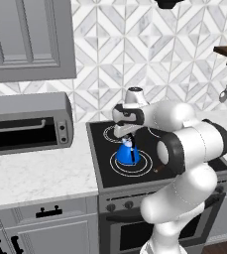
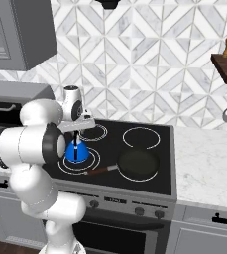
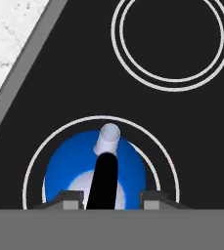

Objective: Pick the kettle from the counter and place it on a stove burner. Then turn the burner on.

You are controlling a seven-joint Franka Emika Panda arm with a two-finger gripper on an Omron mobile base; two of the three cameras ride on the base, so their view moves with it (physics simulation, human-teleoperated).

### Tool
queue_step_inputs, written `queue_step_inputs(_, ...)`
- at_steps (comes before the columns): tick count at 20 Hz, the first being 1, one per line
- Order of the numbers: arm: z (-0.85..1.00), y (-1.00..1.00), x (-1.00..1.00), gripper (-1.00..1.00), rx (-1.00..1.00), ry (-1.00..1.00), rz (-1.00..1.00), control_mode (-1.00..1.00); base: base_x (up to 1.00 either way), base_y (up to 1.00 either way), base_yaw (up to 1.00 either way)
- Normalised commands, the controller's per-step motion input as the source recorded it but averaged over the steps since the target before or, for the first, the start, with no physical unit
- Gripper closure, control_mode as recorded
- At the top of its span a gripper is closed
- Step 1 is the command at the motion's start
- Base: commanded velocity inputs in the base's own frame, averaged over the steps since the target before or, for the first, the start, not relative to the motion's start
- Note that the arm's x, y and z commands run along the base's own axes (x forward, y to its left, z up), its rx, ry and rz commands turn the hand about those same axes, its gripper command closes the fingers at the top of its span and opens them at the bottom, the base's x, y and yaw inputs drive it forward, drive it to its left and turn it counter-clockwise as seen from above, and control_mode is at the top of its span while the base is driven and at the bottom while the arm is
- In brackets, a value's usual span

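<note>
Hand view: kettle (image 3: 94,171) centred inside stove burner (image 3: 101,161) ring, jaws apart beside handle.

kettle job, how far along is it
Done: the kettle sits on the stove burner, inside its white rings, off the counter. In hand: the end effector hangs right over the kettle's handle, a finger on each side with gaps showing, so it looks to be letting go. Left: turning the burner on; its disc is black, not glowing, and the knobs on the stove front look untouched.
</note>
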Motion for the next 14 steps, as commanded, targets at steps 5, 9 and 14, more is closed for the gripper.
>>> queue_step_inputs(5,0.04,0.00,-0.08,-1.00,0.00,0.00,0.00,-1.00,0.00,0.00,0.00)
queue_step_inputs(9,0.55,0.03,-0.29,-1.00,0.03,-0.02,0.00,-1.00,0.00,0.00,0.00)
queue_step_inputs(14,0.87,0.33,-0.61,-1.00,0.01,-0.10,0.00,-1.00,0.00,0.00,0.00)
